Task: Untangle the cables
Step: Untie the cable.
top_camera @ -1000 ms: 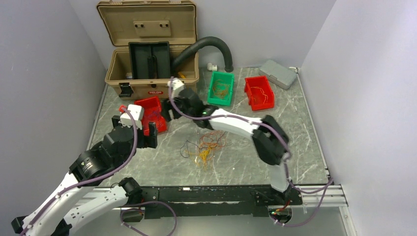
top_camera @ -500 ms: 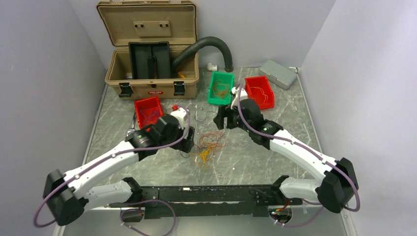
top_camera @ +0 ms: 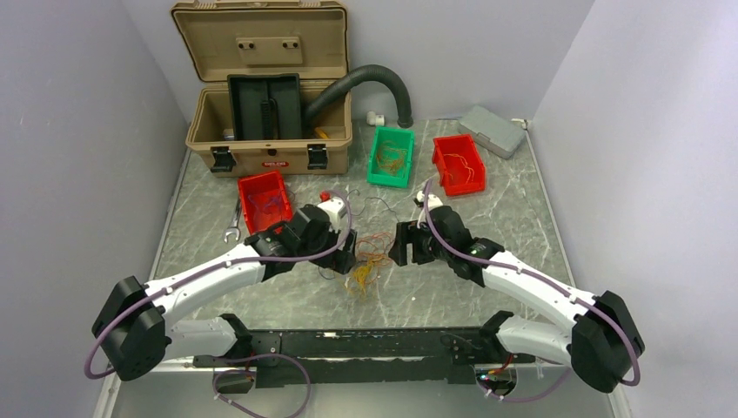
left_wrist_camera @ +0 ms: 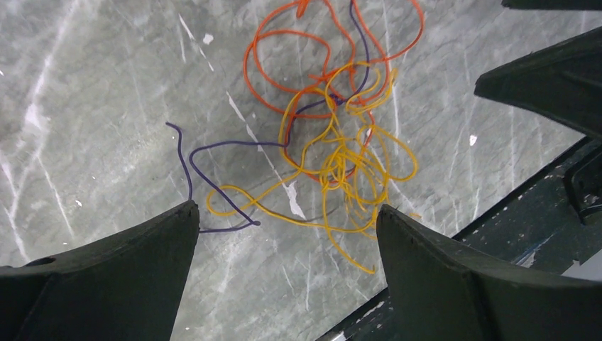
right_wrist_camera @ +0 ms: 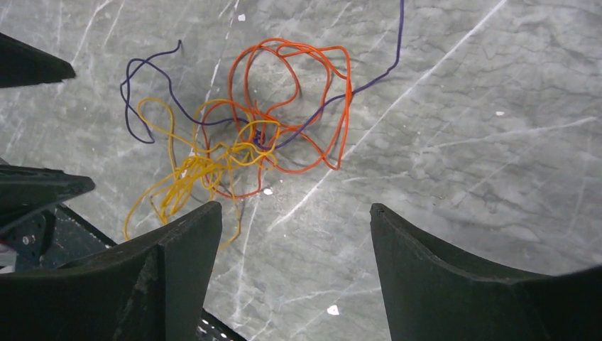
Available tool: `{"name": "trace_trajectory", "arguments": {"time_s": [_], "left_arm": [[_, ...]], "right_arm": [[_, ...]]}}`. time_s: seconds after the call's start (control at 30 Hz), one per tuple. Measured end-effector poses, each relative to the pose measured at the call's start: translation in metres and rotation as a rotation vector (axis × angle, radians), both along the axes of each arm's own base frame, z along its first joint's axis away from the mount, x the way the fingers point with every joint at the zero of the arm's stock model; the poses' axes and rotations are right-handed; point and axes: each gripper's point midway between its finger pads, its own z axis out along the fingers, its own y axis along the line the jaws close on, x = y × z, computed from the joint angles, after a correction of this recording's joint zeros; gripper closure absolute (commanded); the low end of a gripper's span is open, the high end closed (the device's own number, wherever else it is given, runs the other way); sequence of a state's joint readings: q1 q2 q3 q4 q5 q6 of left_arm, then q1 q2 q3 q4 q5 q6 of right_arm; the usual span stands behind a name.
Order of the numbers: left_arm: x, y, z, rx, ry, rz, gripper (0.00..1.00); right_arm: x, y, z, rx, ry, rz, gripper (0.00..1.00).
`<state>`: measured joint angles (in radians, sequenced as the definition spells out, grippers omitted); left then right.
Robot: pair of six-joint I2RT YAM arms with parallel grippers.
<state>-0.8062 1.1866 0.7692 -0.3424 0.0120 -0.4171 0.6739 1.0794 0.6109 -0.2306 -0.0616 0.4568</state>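
Note:
The cables (top_camera: pixel 367 261) lie as one loose tangle of thin orange, yellow and purple wires on the marble table, near its front edge. My left gripper (top_camera: pixel 346 252) hovers just left of the tangle and my right gripper (top_camera: pixel 402 246) just right of it. In the left wrist view the cables (left_wrist_camera: pixel 341 153) spread ahead of the open left gripper (left_wrist_camera: pixel 287 207), and a yellow strand runs between the fingertips. In the right wrist view the cables (right_wrist_camera: pixel 241 142) sit up and left of the open right gripper (right_wrist_camera: pixel 296 207). Neither gripper holds anything.
An open tan toolbox (top_camera: pixel 270 131) and a black hose (top_camera: pixel 383 83) stand at the back. A red bin (top_camera: pixel 261 178), a green bin (top_camera: pixel 374 161) and another red bin (top_camera: pixel 439 170) hold wires. A grey box (top_camera: pixel 492 131) and a wrench (top_camera: pixel 233 228) lie nearby. A black rail (top_camera: pixel 365 344) runs along the front.
Both arms have swung away from the left red bin. The left came right and forward, the right went toward the green bin and then forward. They now flank the tangle.

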Motion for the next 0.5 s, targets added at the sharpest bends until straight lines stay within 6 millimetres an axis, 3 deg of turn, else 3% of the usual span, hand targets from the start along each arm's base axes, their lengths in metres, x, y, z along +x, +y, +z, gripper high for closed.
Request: {"name": "trace_trajectory", "arguments": {"time_s": [0.23,0.5], "left_arm": [[-0.014,0.009,-0.027,0.012,0.042,-0.001,0.06],[-0.013,0.008,-0.028,-0.004,0.032,0.001,0.1]], "right_arm": [[0.002,0.017,-0.008,0.03,0.005,0.034,0.21],[-0.014,0.049,-0.027,0.006,0.049,0.119,0.24]]}}
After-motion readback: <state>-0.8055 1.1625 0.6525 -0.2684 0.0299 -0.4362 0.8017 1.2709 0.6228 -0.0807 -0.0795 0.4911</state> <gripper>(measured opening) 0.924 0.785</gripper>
